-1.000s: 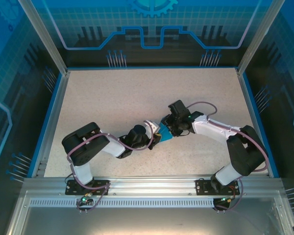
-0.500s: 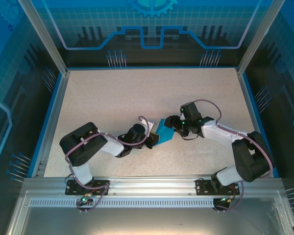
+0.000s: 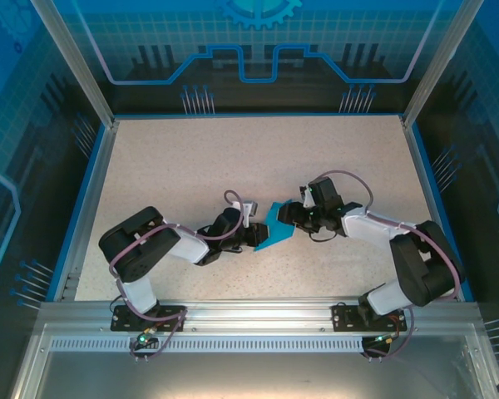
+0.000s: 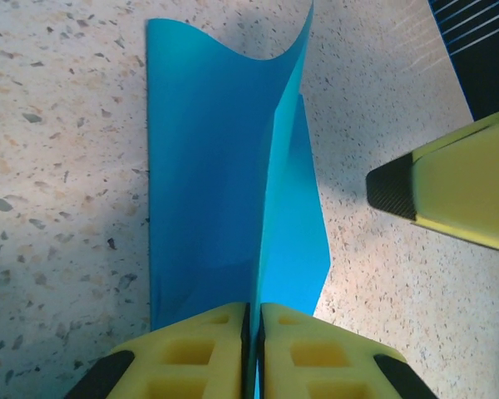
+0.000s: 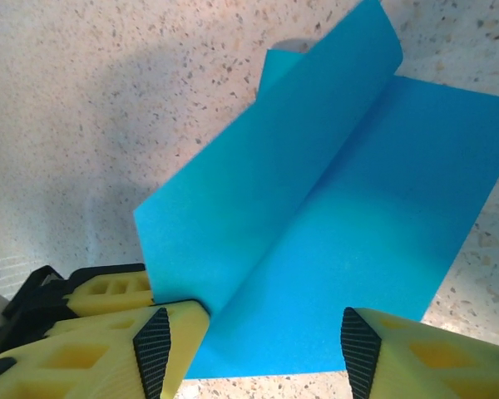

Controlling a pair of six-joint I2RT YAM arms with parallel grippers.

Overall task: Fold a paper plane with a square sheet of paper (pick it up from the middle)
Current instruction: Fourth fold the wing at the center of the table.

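Surface: a pale speckled tabletop (image 3: pixel 191 158) is seen, its stone-like flecks resolved close up in both wrist views. It is bordered by a blue rim (image 3: pixel 90 199) on the left, far and right sides. The near edge is closed by an aluminium rail (image 3: pixel 249 320), to which both arm bases are bolted. A slotted metal strip is set just nearer than that. Soft shadows are cast on the tabletop around the arms.

Room: the cell is framed by aluminium posts (image 3: pixel 71 58) rising from the far corners. The back wall (image 3: pixel 249 50) is printed with blue circuit-style lines on a grid, with part of a gear motif at the top. The side panels are dark blue, with similar line graphics.

Blue paper (image 3: pixel 274 226): it is located near the table centre, slightly right of it, between the two grippers. It is partly folded. One part is laid flat on the tabletop. Another flap is raised along a crease and curled at its free end, as seen on the blue paper (image 4: pixel 208 166) in the left wrist view and on the blue paper (image 5: pixel 316 208) in the right wrist view.

Left gripper (image 3: pixel 251 235): in its own view the left gripper (image 4: pixel 254 349) is pressed narrow, with the paper's edge pinched at the crease.

Right gripper (image 3: pixel 289 214): in its own view the right gripper (image 5: pixel 262 341) is held wide, astride the flat part's edge, and nothing is clamped. The raised flap is leaned toward its left-hand finger; contact cannot be told.
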